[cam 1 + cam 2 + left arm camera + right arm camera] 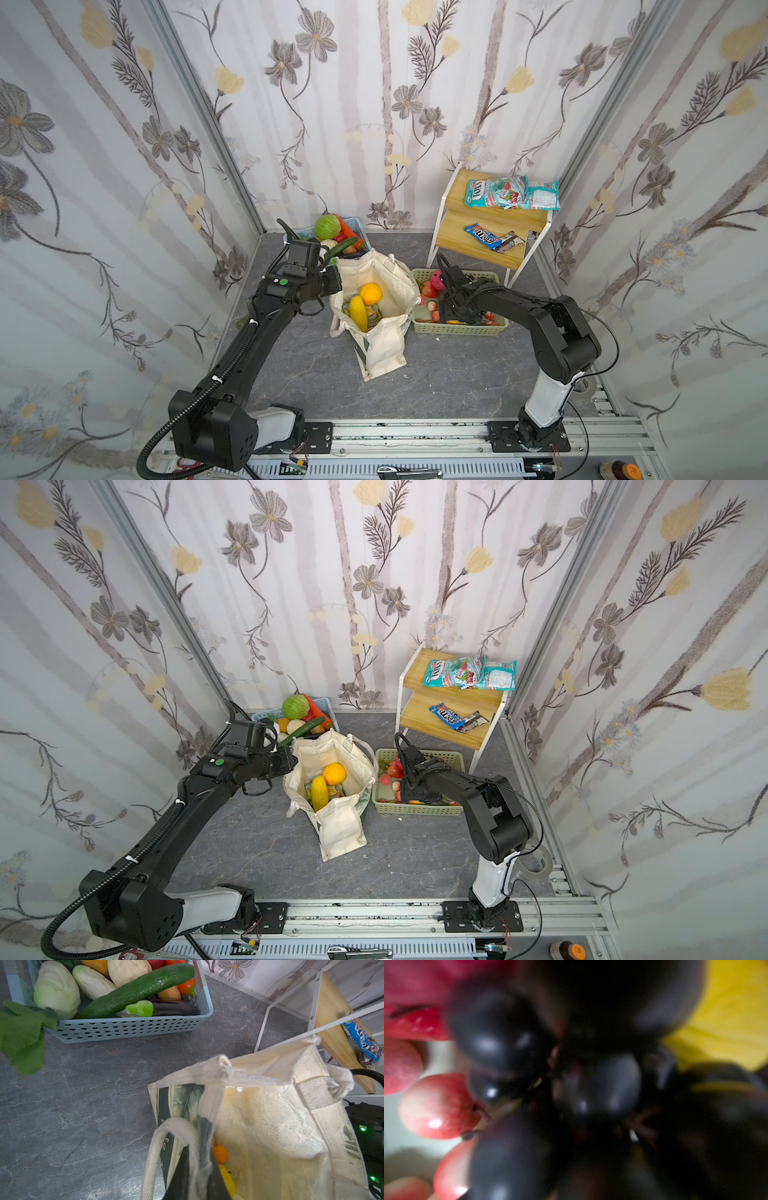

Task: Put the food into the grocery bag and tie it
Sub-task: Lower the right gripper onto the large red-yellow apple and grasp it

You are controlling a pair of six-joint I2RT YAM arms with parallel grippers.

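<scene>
Two arms in frame, only the right one low over the grey table. Grocery bag stands upright and open at mid-table, with the blue basket of vegetables just behind it and the pale green basket just beside it on the right. Inside the bag, in both top views: round orange, yellow oblong fruit touching it, and the snack packet partly under both. Left gripper is at the bag's left rim. The left wrist view shows its dark fingers pinched narrow on the canvas edge, a cream loop handle hanging beside them, and the orange and yellow fruit below. Right gripper points down into the pale green basket among red fruit. Cannot tell how wide it stands: the right wrist view is a blur of dark grapes very close, red apples and something yellow. Shelf at back right holds teal sweet packets on top and a blue chocolate packet below.
</scene>
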